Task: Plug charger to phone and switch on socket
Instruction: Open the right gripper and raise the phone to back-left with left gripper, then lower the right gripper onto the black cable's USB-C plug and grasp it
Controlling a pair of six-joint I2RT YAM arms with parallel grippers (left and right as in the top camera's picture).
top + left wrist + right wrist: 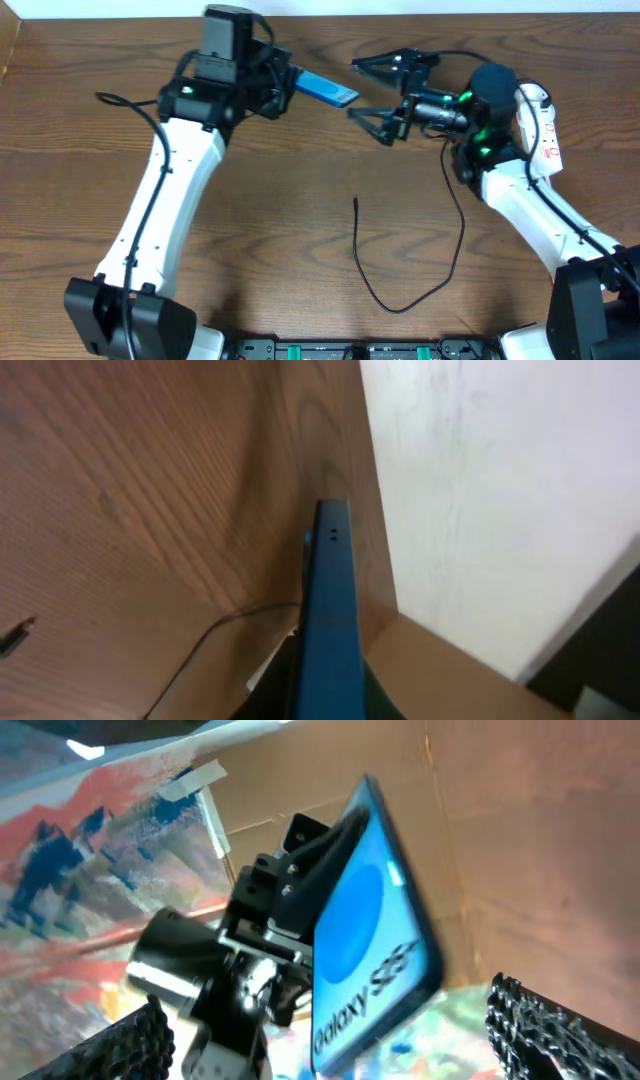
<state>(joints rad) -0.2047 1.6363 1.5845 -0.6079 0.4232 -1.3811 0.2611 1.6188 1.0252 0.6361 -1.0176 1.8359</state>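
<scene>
- My left gripper [283, 85] is clamped tight on one end of the phone [325, 90], holding it off the table at 12 o'clock with its free end pointing toward 3.
- My right gripper [372, 92] is spread wide and empty, just beside that free end.
- The charger [357, 210] lies loose mid-table — plug tip at 6 o'clock from the phone, cable looping back toward the socket [540, 125] at 2 o'clock.
- The phone looks rigid, light and slick. The cable is thin and limp — I'd pinch it just behind the tip.
</scene>
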